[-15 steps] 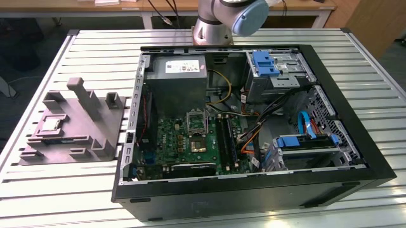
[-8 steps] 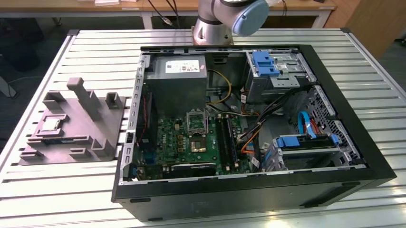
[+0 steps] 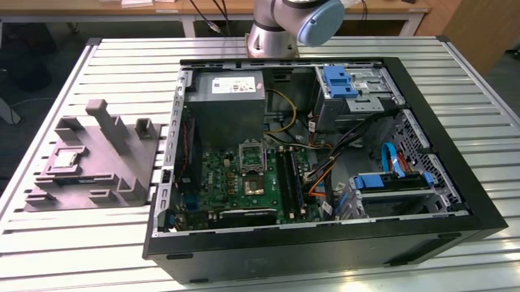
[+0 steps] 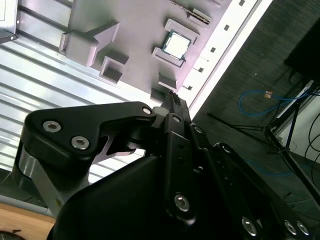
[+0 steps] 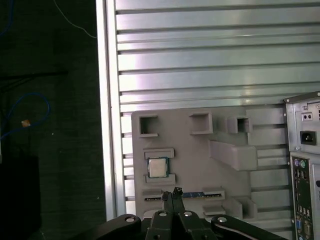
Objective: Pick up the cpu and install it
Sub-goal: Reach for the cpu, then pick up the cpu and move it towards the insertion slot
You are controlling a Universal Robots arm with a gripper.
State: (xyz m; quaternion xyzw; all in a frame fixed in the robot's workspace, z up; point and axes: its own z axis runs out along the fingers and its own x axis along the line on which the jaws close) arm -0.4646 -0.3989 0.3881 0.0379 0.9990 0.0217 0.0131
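The cpu [image 3: 65, 159] is a small silvery square chip lying flat in a recess of the grey tray [image 3: 97, 176], on the exterior view's left, beside the open computer case. Both wrist views look down on the cpu [image 4: 176, 45] [image 5: 157, 167] in its recess. My gripper [image 5: 172, 192] hangs well above the tray near the chip, its two thin fingers pressed together with nothing between them; the second wrist view shows the gripper [image 4: 173, 98] shut as well. The green motherboard [image 3: 243, 182] lies in the case with its metal-framed socket [image 3: 252, 159].
The black computer case [image 3: 325, 243] lies open on the slatted metal table [image 3: 89, 243], with a grey power-supply box [image 3: 231, 97], drive bays with blue tabs [image 3: 341, 82] and loose cables [image 3: 341, 152]. The tray carries raised blocks and slots [image 3: 114, 128]. The table edge [image 5: 107, 125] runs past the tray.
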